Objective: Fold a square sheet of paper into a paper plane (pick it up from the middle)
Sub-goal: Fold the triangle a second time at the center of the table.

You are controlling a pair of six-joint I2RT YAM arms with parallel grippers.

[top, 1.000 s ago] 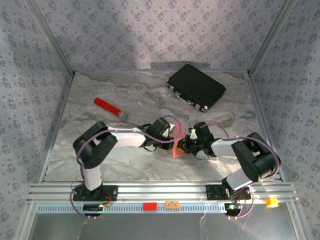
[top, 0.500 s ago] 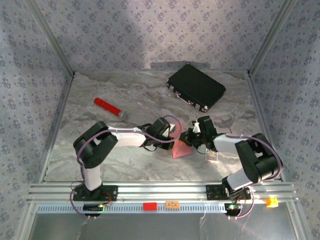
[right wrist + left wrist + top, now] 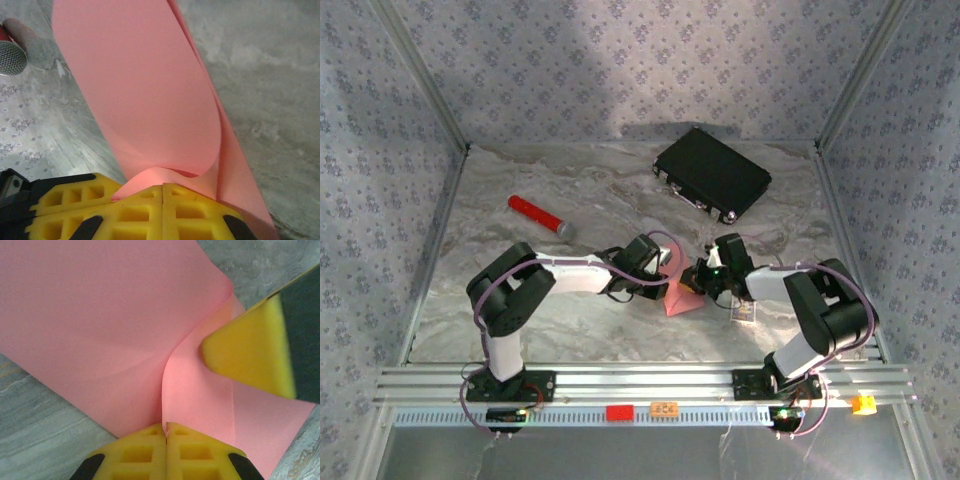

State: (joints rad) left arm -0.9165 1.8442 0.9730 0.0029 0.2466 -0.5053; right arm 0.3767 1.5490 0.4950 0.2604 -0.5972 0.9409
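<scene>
Grey-veined marble desk (image 3: 600, 330), walled on three sides with flowered wallpaper; we note two arms bolted at the near rail, both reaching in to meet near the middle. Task item: one square sheet of paper (image 3: 677, 298), salmon pink, sitting between the two wrists toward the near half of the desk, partly raised rather than lying flat. Left pincer (image 3: 165, 426): yellow fingers pressed together, with a curl of the sheet running straight into the seam between them, so we read it as clamped on the paper. Right pincer (image 3: 163, 186): likewise together, its tips pressing and sliding along the folded pink sheet, the rest of the sheet bowing up and away from it. One yellow finger of the right pincer also shows in the left wrist view, just beside the curl. Our reading of the hold: a pinch and a press close together bow the sheet so that its halves can be brought onto one another, likely for a centre crease; a straight crease and a folded flap are already visible, so the folding is under way. Bystanders look parked out of the working zone: one black case (image 3: 712, 173) toward the back wall, one red cylinder (image 3: 540, 216) with a grey cap off to the left, one small printed card (image 3: 745, 313) near the right forearm. Tally: two arms, two pincers, one sheet, one case, one cylinder, one card.
</scene>
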